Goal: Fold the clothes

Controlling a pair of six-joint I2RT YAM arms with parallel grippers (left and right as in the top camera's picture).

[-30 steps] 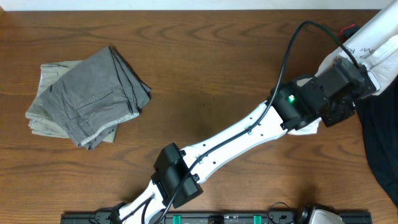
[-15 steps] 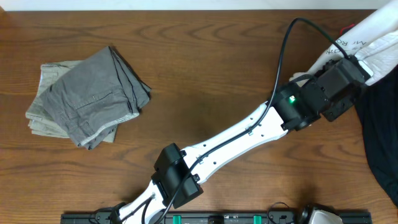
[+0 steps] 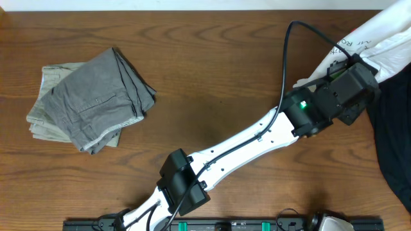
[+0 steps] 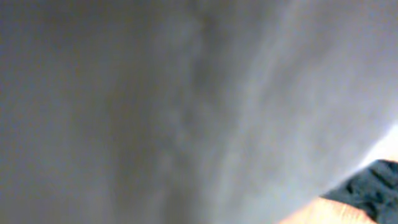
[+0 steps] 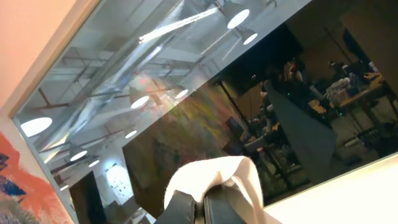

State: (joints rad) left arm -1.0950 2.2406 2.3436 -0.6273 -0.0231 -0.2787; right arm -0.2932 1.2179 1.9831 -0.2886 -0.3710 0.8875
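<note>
The white T-shirt (image 3: 385, 32) hangs stretched in the overhead view's top right corner, with dark print on it. My left gripper (image 3: 352, 88) reaches right and sits against its lower end; white cloth (image 4: 186, 93) fills the left wrist view and hides the fingers. My right gripper (image 5: 200, 200) points up at a ceiling and window and is shut on a fold of the white T-shirt (image 5: 217, 174); it is out of the overhead view. The black garment (image 3: 392, 135) lies at the right edge and shows in the left wrist view (image 4: 370, 183). Folded grey trousers (image 3: 96, 96) lie at the left.
A paler folded garment (image 3: 40, 112) lies under the grey trousers. The wooden table (image 3: 212, 70) spans the overhead view. The left arm (image 3: 244, 144) crosses it diagonally from the mounting rail (image 3: 225, 224) at the front edge.
My left gripper has moved slightly toward the top of the overhead view along the white T-shirt. The cloth that hung below the wrist is now above and left of it.
</note>
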